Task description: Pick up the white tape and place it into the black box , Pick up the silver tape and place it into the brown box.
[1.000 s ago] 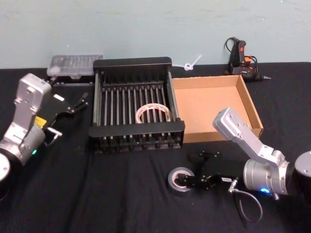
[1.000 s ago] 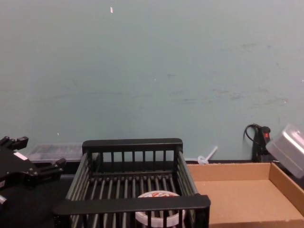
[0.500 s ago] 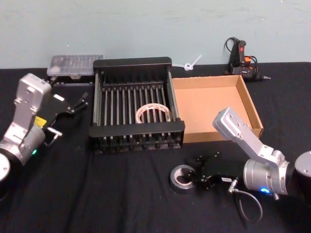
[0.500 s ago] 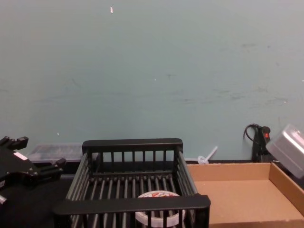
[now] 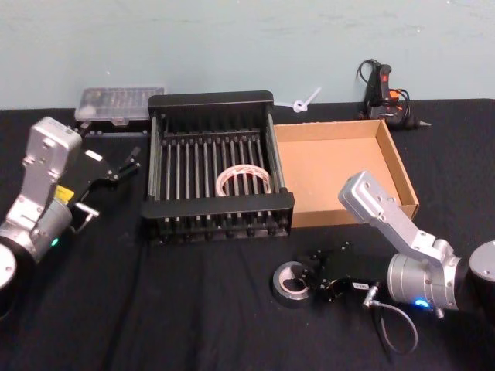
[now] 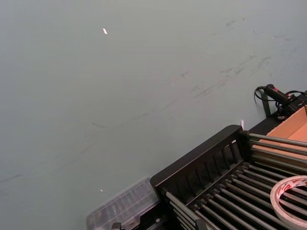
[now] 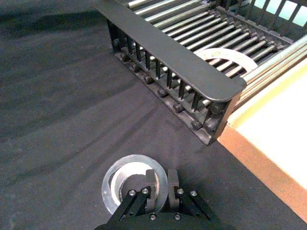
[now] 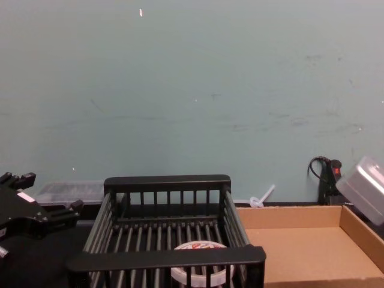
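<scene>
The silver tape (image 5: 291, 283) lies flat on the black cloth in front of the brown box (image 5: 334, 167). My right gripper (image 5: 311, 283) is shut on its wall. In the right wrist view one finger (image 7: 151, 184) is inside the silver tape's (image 7: 125, 183) hole and the other sits outside the rim. The white tape (image 5: 244, 179) rests on the floor of the black box (image 5: 210, 99), toward its front right, and its red marks show in the chest view (image 8: 201, 246). My left gripper (image 5: 124, 162) is parked open, left of the black box.
A clear plastic case (image 5: 120, 103) sits at the back left. A glue gun with cables (image 5: 383, 89) and a white tie (image 5: 305, 100) lie along the back edge. Bare black cloth spreads across the front of the table.
My right gripper's fingers have come together on the silver tape's wall, and the roll has shifted slightly. The left arm has not moved.
</scene>
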### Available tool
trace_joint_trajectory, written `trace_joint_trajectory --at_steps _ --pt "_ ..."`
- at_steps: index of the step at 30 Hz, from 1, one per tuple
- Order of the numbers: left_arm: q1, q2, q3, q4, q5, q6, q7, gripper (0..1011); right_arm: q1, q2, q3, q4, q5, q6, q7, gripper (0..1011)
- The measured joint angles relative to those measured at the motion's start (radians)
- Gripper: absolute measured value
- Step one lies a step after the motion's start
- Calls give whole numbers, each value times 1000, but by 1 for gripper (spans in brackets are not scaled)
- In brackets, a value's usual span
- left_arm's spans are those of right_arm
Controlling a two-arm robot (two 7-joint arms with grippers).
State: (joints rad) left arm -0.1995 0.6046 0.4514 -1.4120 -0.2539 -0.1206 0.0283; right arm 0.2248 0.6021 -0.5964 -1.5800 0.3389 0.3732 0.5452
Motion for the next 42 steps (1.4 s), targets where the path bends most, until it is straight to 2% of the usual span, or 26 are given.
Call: trace_joint_trajectory --at_steps 11,19,31,35,42 --pt "0 0 0 0 0 0 0 1001 0 0 1 0 0 -2 1 159" --pt "0 0 0 0 0 0 0 1001 -10 4 26 -24 14 -3 -4 159" --pt "0 0 0 0 0 0 0 1001 -40 42 119 -97 69 -1 -53 159" --pt "0 0 0 0 0 0 0 1001 -37 43 147 -94 73 -3 -82 159" --pt "0 0 0 0 0 0 0 1001 2 17 181 -42 62 -5 -127 159"
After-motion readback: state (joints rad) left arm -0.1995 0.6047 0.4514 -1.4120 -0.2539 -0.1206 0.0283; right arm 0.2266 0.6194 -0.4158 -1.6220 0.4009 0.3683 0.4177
